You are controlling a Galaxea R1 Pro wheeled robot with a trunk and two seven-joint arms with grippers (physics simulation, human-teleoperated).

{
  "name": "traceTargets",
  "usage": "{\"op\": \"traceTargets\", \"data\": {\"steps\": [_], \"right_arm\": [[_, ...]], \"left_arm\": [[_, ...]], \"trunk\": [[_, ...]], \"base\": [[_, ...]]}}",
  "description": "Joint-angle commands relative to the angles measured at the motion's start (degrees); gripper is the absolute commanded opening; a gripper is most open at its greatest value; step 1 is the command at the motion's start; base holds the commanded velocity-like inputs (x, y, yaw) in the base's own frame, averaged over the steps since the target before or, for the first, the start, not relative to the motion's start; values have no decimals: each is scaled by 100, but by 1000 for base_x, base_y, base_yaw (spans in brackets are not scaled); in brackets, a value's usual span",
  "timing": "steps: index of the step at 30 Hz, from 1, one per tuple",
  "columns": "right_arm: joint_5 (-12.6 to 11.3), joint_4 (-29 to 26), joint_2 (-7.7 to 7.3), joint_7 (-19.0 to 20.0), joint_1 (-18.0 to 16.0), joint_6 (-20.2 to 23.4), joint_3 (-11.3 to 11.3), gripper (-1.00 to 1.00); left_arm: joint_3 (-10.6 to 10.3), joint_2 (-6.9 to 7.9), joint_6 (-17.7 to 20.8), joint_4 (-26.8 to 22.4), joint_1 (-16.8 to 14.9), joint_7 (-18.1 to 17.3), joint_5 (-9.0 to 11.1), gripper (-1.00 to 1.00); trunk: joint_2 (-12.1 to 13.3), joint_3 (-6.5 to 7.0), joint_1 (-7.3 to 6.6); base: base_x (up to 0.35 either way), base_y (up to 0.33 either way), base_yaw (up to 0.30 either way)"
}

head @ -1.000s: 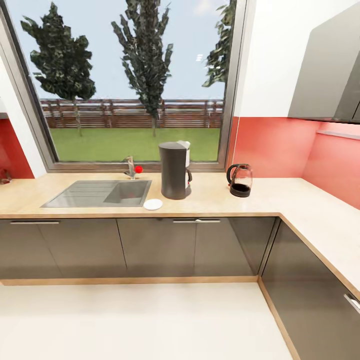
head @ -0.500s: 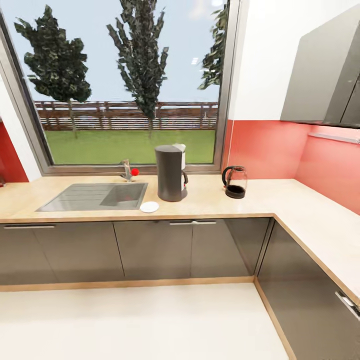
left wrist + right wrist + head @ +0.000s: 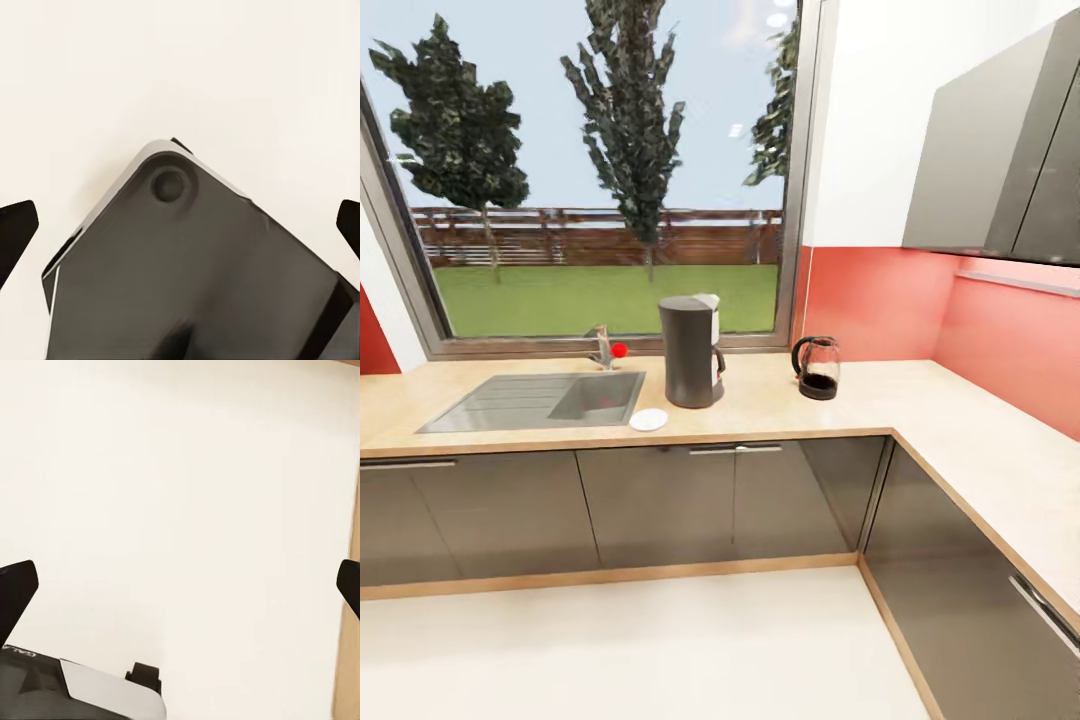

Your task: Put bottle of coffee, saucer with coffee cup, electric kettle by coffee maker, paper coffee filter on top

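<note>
The dark grey coffee maker stands on the wooden countertop in front of the window, with a pale part at its top. A small white saucer lies on the counter just to its front left. The glass electric kettle with a black base stands to its right, near the red wall. The bottle of coffee, the cup and the shelf are out of view. My left gripper is open above my own dark base and the pale floor. My right gripper is open over the floor, nothing between its fingers.
A steel sink with a faucet and a red knob lies left of the coffee maker. The counter turns a corner and runs along the right wall. A grey wall cabinet hangs at the upper right. Pale floor lies between me and the cabinets.
The whole head view has shifted: the counter and its things now sit further left, so the camera has moved. The things on the counter have not moved.
</note>
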Motion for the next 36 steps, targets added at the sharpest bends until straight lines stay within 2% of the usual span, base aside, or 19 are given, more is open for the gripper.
{"op": "traceTargets", "data": {"steps": [1, 4, 10, 15, 23, 30, 31, 35, 36], "right_arm": [[-20, 19, 0, 10, -7, -28, 48, 100], [-13, 19, -3, 13, -7, -20, 62, 100], [3, 19, 4, 8, -7, -21, 75, 100], [-39, 17, 33, 4, -7, -77, 17, 100], [-27, 18, 49, 4, -7, -83, 32, 100], [-36, 15, 48, 5, -7, -84, 28, 100], [-68, 11, 58, 23, -7, 28, -28, 100], [-152, -182, 133, -72, -7, 355, -93, 100], [-155, -1516, 542, -582, -11, 1631, -100, 100]], "left_arm": [[47, -1, -2, -10, 5, -22, 1, 100], [68, 17, 6, -21, 5, -18, 50, 100], [81, 185, 210, -241, 5, -32, 57, 100], [26, 52, 276, -135, 2, 30, 9, 100], [6, 44, 258, -91, 3, 33, 3, 100], [9, 48, 252, -91, 4, 33, 3, 100], [62, 82, 128, -103, 5, 33, 49, 100], [70, 93, 124, -120, 5, 27, 68, 100], [87, 100, 123, -164, 5, 36, 93, 100]], "trunk": [[-5, -3, 3], [-5, -2, 3], [-5, -1, 3], [-5, -1, 3], [-5, -1, 3], [-5, -1, 3], [-5, -1, 3], [-5, -1, 3], [-5, -1, 3]], "base": [[0, 0, -12], [0, 0, -6], [6, 0, 0], [190, -35, 0], [260, -188, 0], [118, -280, 0], [2, -10, 0], [1, -5, 0], [0, 0, 0]]}}
